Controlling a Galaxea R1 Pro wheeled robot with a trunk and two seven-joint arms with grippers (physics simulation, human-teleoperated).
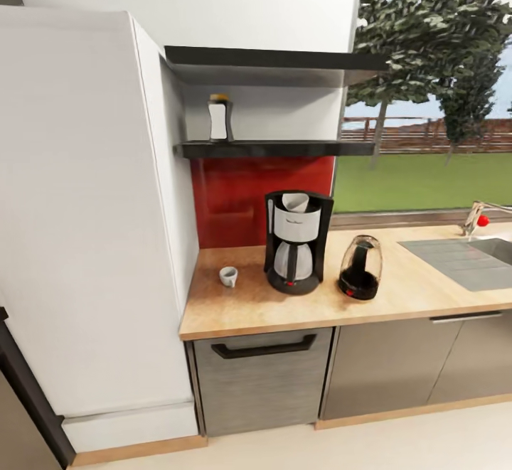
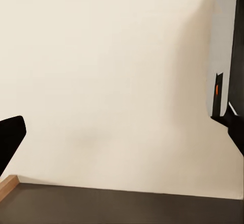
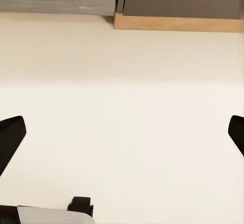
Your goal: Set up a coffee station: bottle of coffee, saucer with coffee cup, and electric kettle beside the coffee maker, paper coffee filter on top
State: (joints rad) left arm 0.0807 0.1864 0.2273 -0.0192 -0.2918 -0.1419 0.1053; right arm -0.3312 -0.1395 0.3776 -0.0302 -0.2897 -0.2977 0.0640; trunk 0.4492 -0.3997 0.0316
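The black and silver coffee maker [image 1: 297, 242] stands on the wooden countertop [image 1: 398, 299], with a white paper filter [image 1: 295, 203] resting in its top. A dark, clear-domed electric kettle [image 1: 360, 267] stands just right of it. A small white coffee cup [image 1: 227, 276] sits directly on the counter to its left. The bottle of coffee [image 1: 220, 118], white with a yellow cap, stands on the lower black shelf [image 1: 284, 148] above. My left gripper [image 2: 122, 137] and right gripper [image 3: 122, 137] are both open with nothing between them, low over the pale floor.
A tall white cabinet [image 1: 85, 228] walls off the counter's left end. A sink [image 1: 473, 257] with a faucet [image 1: 475, 215] lies at the right. Below the counter are a dishwasher front [image 1: 259, 377] and grey cabinet doors [image 1: 387, 363]. A window [image 1: 427, 100] opens behind.
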